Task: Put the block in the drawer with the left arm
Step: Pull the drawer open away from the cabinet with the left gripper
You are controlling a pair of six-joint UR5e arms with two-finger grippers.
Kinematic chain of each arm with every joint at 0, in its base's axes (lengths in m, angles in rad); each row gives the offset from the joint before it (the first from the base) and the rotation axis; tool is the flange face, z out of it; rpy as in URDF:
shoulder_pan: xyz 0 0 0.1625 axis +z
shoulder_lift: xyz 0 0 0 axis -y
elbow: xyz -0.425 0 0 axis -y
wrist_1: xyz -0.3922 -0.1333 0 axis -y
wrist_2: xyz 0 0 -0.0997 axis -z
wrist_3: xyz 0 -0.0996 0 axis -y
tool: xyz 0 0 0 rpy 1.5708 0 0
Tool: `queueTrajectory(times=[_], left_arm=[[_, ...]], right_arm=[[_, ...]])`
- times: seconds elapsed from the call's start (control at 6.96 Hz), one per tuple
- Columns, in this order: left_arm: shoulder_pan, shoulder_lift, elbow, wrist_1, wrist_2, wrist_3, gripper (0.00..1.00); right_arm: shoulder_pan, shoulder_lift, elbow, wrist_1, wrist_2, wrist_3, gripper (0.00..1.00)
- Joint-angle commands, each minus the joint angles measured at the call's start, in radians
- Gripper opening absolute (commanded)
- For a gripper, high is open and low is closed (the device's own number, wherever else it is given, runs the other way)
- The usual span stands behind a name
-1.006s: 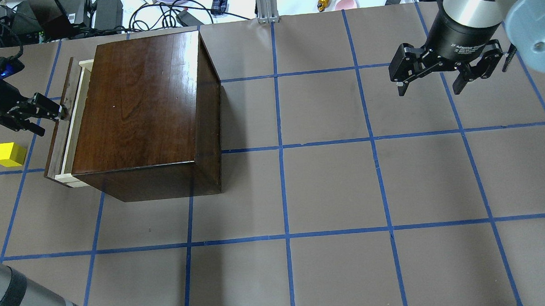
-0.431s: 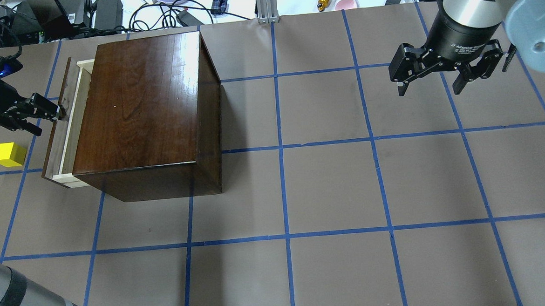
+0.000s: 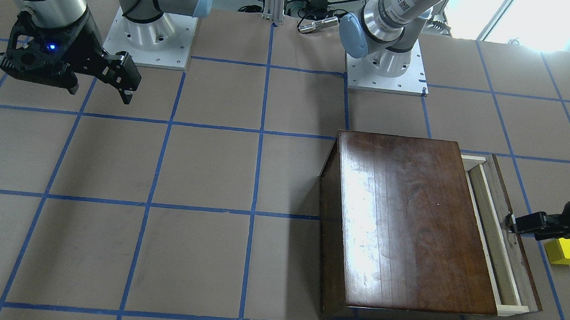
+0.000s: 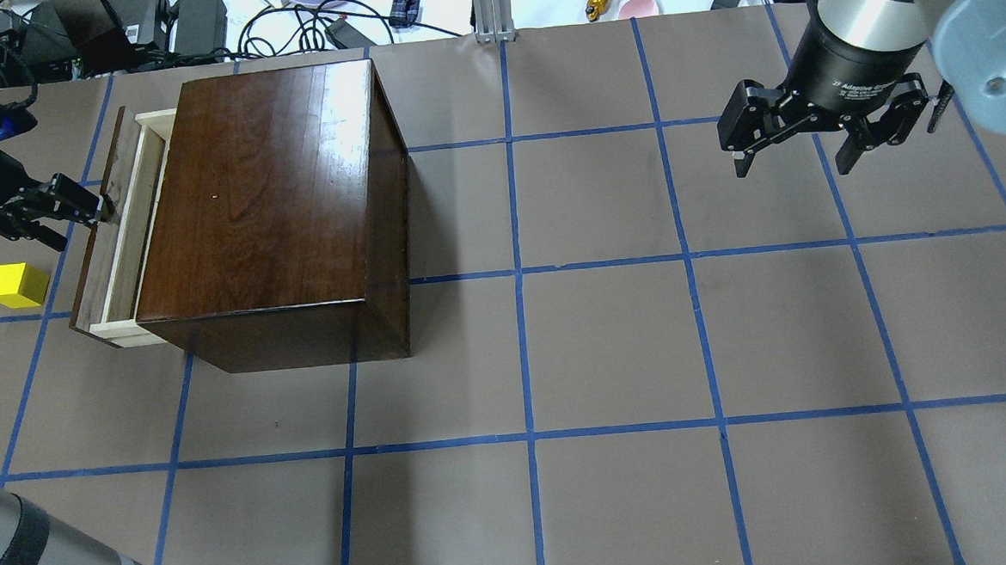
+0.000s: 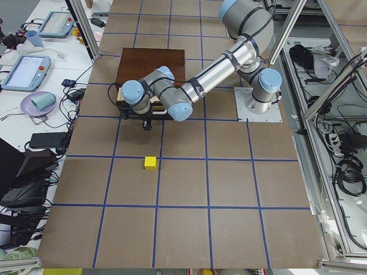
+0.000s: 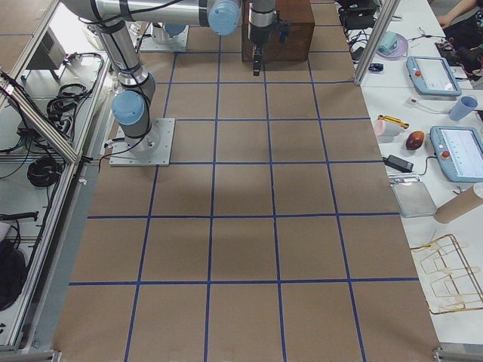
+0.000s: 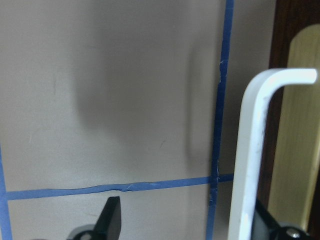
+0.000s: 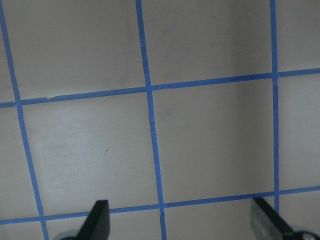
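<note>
- Just now, in the overhead view, the drawer (image 4: pixel 97 261) has slid further out of the box (image 4: pixel 266 200) toward 9 o'clock, showing more of its pale inside than a second ago.
- Your left fingers (image 4: pixel 76 195) have moved toward 9 o'clock with it. They are spread apart, and one is hooked behind the white handle (image 7: pixel 250 150), which the left wrist view shows just beside that finger.
- Neither the box nor the block (image 4: pixel 17 285) appears to have moved. The block sits on the tabletop (image 4: pixel 610 346) at about 7 o'clock from the left fingers, just outside the drawer front and not touching it.
- For you, this looks like the opening step still under way. The gap still seems too narrow for the block, which is not yet picked up.
- Your right fingers (image 4: pixel 743 136) hang spread and empty at about 3 o'clock from the box, well apart from it, and have not shifted.
- Count: one block, one box, one drawer, one handle, and two pairs of fingers.
</note>
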Motion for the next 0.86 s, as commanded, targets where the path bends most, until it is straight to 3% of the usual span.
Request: queueTrajectory(times=[0.0, 0.72], left_arm=[[0.0, 0.001, 0.0, 0.011, 0.021, 0.005, 0.85], [0.0, 0.009, 0.0, 0.011, 0.025, 0.003, 0.85]], right_arm=[[0.0, 0.0, 0.0, 0.0, 0.0, 0.0, 1.0], [0.0, 0.0, 0.0, 0.0, 0.0, 0.0, 1.0]])
